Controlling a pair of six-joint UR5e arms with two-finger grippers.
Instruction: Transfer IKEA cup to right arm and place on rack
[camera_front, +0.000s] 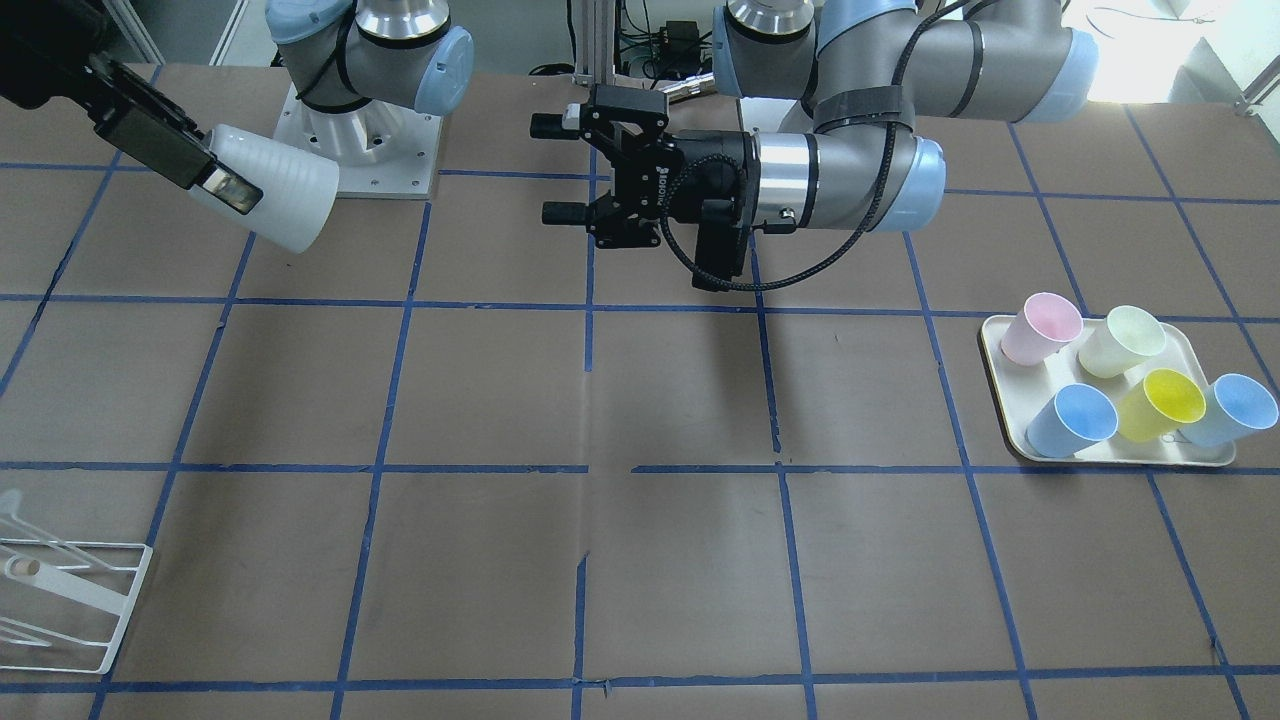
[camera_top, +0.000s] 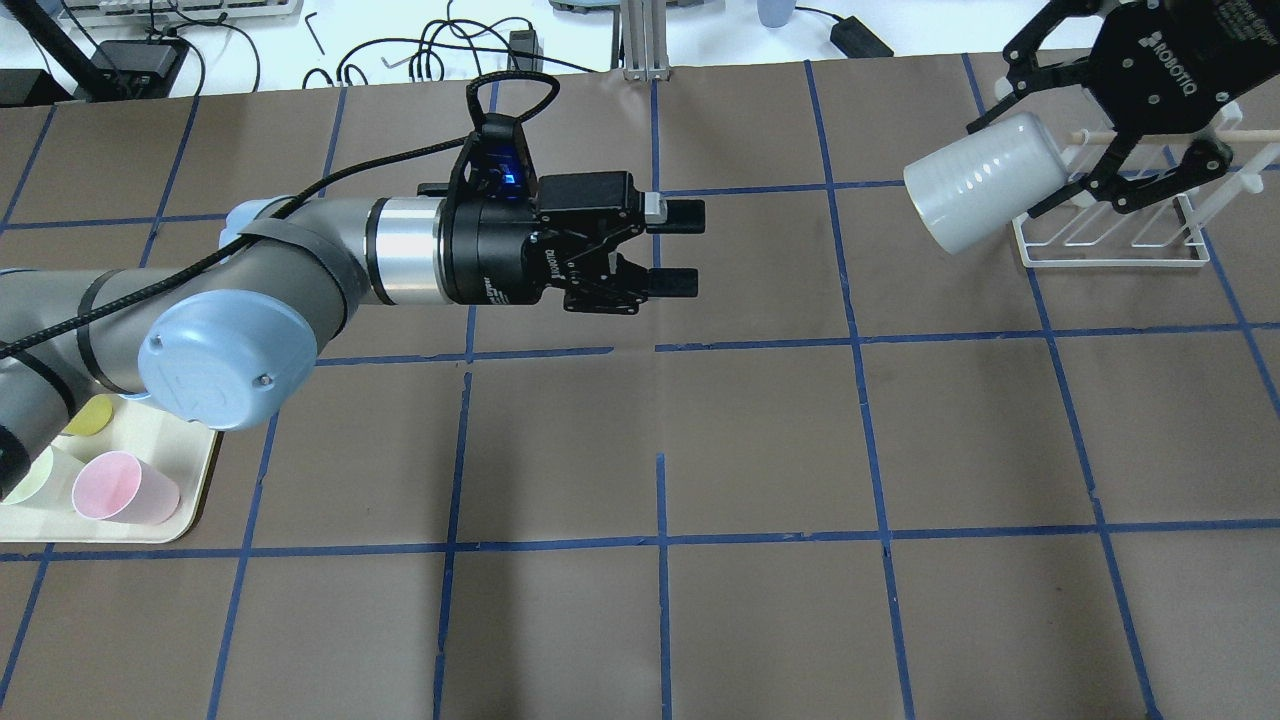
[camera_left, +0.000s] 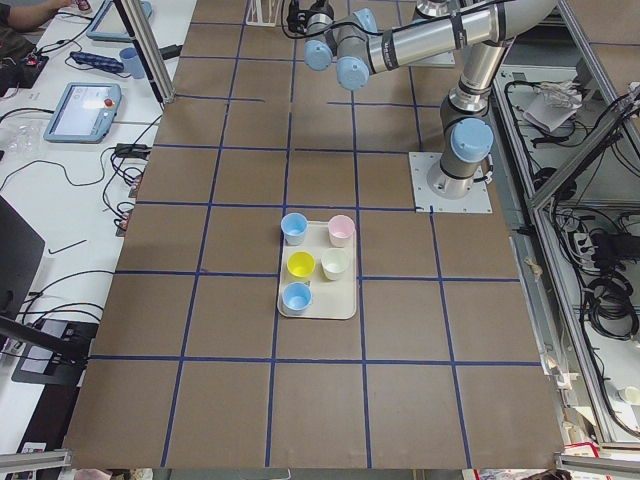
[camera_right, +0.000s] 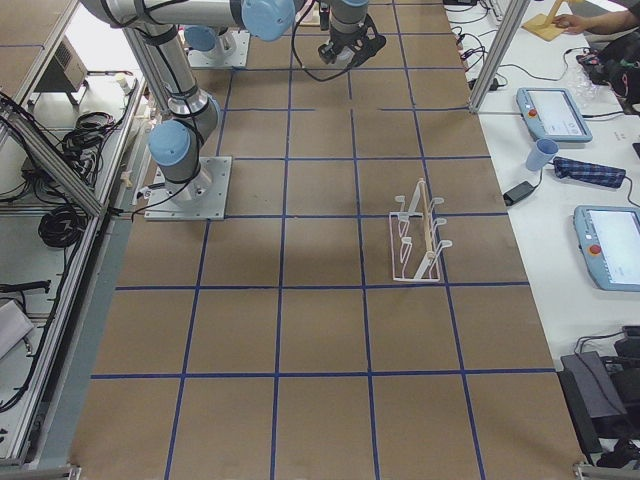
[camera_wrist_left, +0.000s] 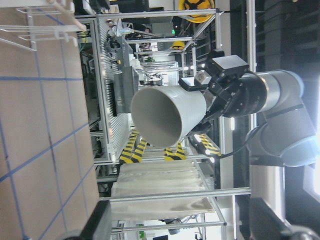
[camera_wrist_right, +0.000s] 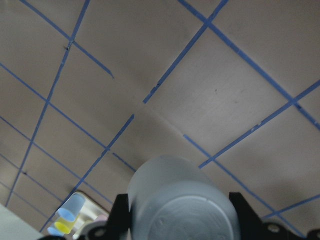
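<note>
The IKEA cup (camera_top: 972, 196), a pale grey tumbler, is held tilted in the air by its base, in my right gripper (camera_top: 1035, 160). Its mouth points toward the left arm. It hangs well away from the white wire rack (camera_top: 1110, 245). In the front view the cup (camera_front: 275, 195) is at the upper left in the right gripper (camera_front: 222, 175), and the rack (camera_front: 75, 600) is at the lower left. My left gripper (camera_top: 683, 248) is open and empty over the table's middle, well apart from the cup. The left wrist view shows the cup's open mouth (camera_wrist_left: 167, 117). The right wrist view shows its base (camera_wrist_right: 182, 202).
A cream tray (camera_front: 1005, 345) with pink, cream-green, yellow and light blue cups sits on the robot's left side; it also shows in the overhead view (camera_top: 190, 495). The right arm's base plate (camera_front: 360, 150) stands at the back of the brown, blue-taped table.
</note>
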